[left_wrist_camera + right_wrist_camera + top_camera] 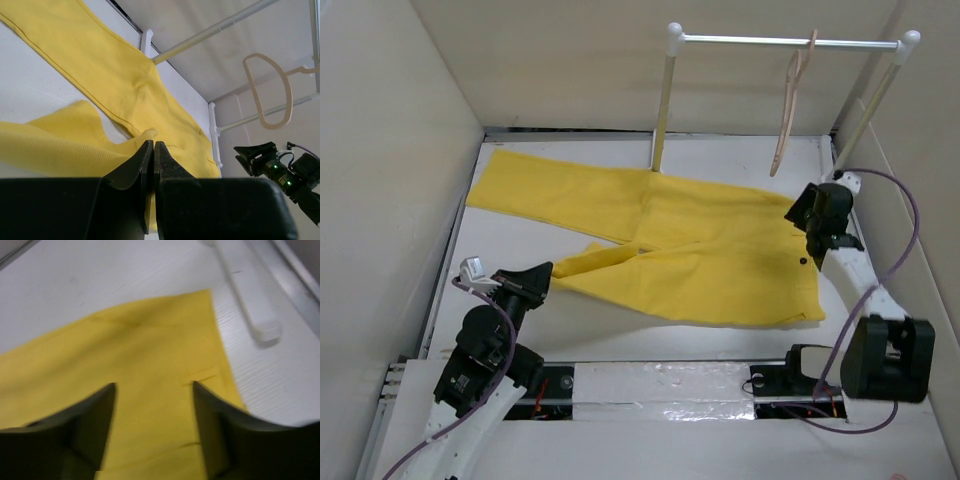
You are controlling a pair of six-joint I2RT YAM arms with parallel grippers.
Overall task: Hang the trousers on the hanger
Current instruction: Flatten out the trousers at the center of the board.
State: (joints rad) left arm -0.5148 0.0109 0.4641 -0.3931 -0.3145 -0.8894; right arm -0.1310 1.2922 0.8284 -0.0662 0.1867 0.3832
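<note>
One slip risk: your left tool [152, 144] pinches just a hem of the bright yellow cloth trousers [720, 250]; right tool [154, 386] hangs open.

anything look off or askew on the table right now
Only the trousers: one leg lies straight toward the far left, the nearer leg is bunched and drawn to a point at the shut left gripper. The hanger hangs slanted on the rail. No damage.

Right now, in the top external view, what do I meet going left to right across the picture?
left hand → rail's left post → hanger → rail's right post. Left out: the trousers, which span most of the width, and the right hand, which overlaps the hanger.
</note>
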